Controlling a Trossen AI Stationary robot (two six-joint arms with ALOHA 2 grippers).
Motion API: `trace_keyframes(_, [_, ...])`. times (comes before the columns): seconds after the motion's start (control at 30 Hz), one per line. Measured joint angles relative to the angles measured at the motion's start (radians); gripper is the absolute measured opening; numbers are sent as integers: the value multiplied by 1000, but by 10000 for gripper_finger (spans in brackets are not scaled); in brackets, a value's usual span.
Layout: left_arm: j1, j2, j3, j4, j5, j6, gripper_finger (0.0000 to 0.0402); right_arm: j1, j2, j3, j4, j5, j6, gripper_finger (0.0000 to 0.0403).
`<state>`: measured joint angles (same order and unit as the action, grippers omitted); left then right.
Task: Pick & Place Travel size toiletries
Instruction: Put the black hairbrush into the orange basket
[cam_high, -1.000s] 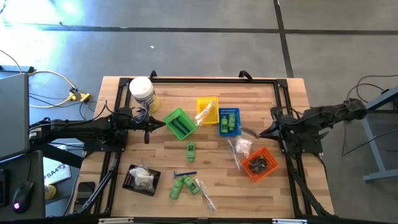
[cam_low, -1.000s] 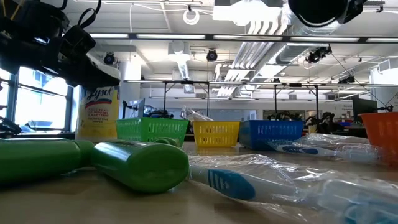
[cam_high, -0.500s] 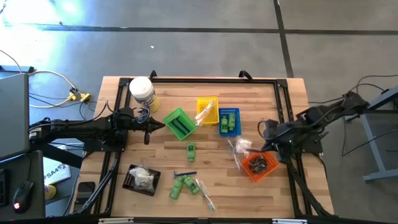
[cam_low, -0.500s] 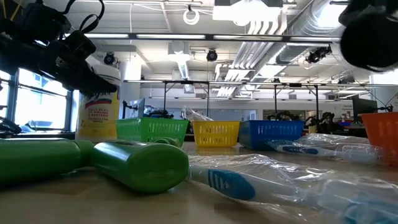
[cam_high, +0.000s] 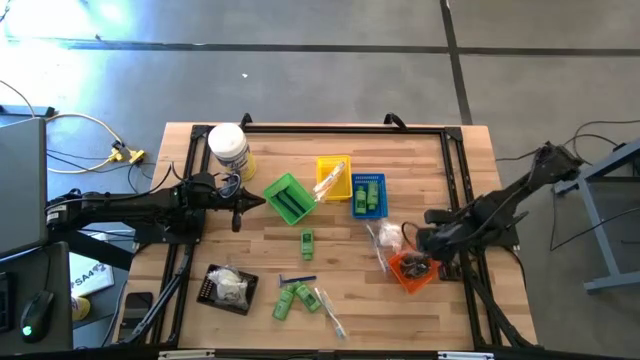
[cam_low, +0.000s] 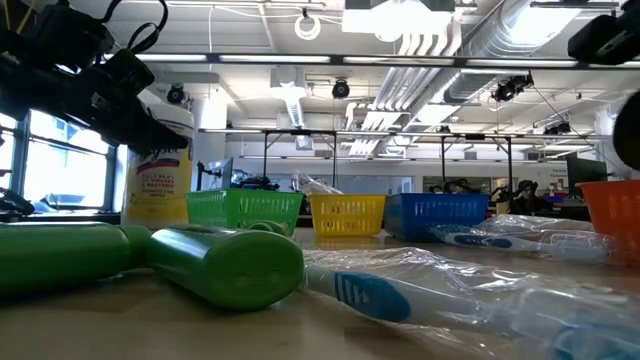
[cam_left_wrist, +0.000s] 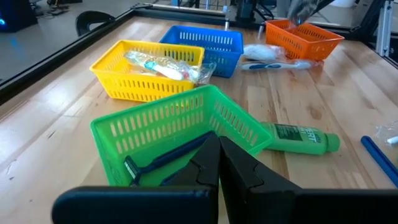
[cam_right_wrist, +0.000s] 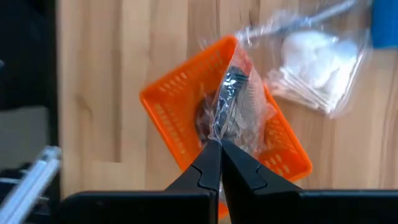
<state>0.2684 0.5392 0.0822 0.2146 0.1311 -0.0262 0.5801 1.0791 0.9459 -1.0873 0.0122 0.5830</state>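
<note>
1. Right hand (cam_right_wrist: 214, 144): fingers pinched together on the edge of a clear plastic wrapper with a dark piece inside (cam_right_wrist: 231, 102), holding it above the orange slatted plastic basket (cam_right_wrist: 171, 121). In the high view this hand (cam_high: 418, 243) sits over that basket (cam_high: 410, 272) near the right side of the wooden counter (cam_high: 440, 160).
2. Clear bag of white puffs (cam_right_wrist: 311, 59) lies on the counter just beside the orange basket; in the high view it (cam_high: 388, 236) lies between the orange and blue baskets.
3. Left hand (cam_left_wrist: 219, 146): clenched, nothing between the fingers, poised at the near rim of the green slatted plastic basket (cam_left_wrist: 155, 134). High view puts it (cam_high: 262, 199) at that basket's left edge.
4. Green basket holds a blue-handled razor (cam_left_wrist: 165, 155).
5. Yellow slatted plastic basket (cam_left_wrist: 124, 78) holds clear-wrapped toothbrush-like sticks (cam_left_wrist: 163, 64).
6. Blue slatted plastic basket (cam_high: 369, 195) holds small green bottles (cam_high: 366, 201).
7. One small green tube with a dark green label (cam_left_wrist: 298, 138) lies on its side on the counter, just beside the green basket.
8. More green tubes (cam_high: 293, 298) and a wrapped toothbrush (cam_high: 329, 310) lie near the front edge; a black tray with a white packet (cam_high: 226, 287) sits to their left.
9. Big white jar with yellow label (cam_high: 229, 149) stands at the far left corner.
</note>
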Motion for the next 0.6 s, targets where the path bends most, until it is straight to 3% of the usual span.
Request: trace_keyframes(0.6, [0,0,0,0,-6,2,0,31,292,0,-13,5,39,3])
